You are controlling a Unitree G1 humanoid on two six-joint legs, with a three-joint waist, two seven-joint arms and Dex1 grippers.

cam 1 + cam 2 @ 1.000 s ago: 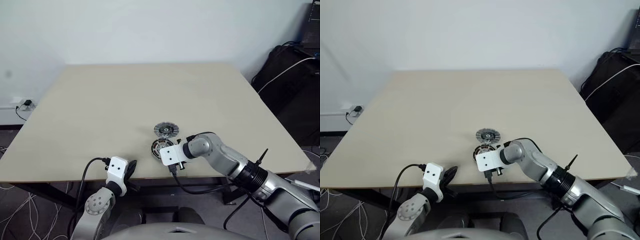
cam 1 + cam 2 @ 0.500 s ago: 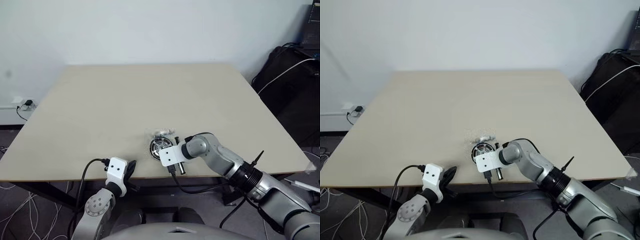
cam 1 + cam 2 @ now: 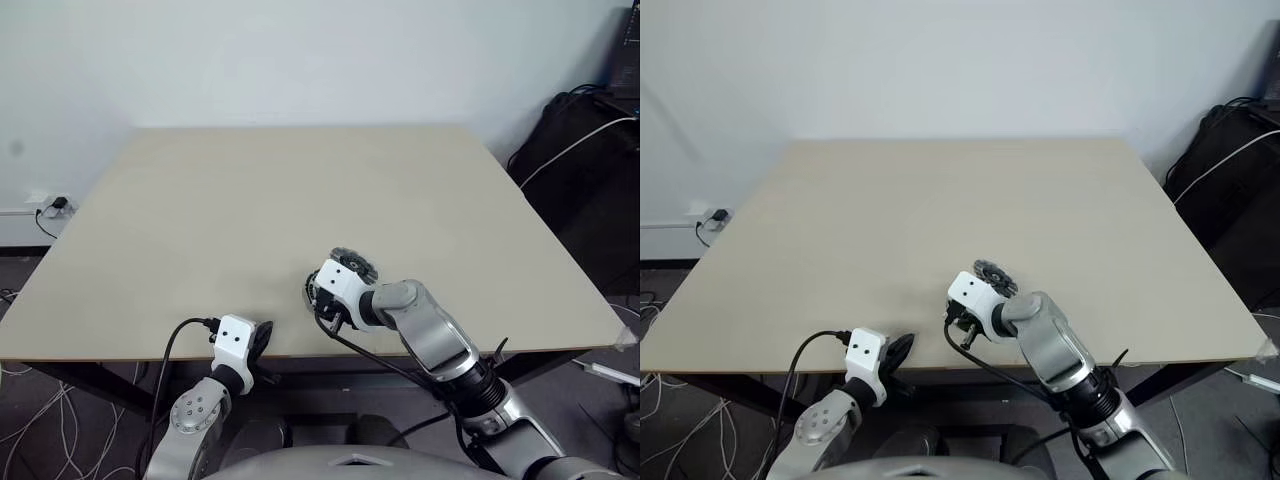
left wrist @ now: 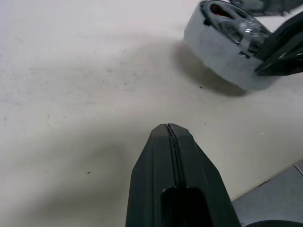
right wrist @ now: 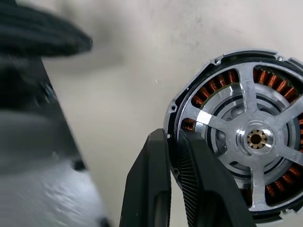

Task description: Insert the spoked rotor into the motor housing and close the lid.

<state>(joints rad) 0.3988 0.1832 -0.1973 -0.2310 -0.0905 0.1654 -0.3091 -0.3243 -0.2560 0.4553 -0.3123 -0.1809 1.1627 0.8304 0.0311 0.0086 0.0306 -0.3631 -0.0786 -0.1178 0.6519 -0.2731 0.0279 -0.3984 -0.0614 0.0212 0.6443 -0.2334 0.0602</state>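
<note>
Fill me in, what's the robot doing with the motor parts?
The right hand is shut on the rim of the housing near the front of the table. The rotor looks seated already, its spokes lying over the copper windings. The lid is not on yet; it sits just beyond that hand. The left hand is shut and idle at the table's near edge, holding nothing.

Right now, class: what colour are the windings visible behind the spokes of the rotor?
Copper-brown, ringed behind the silver spoked rotor; the right wrist view shows the windings best.
</note>
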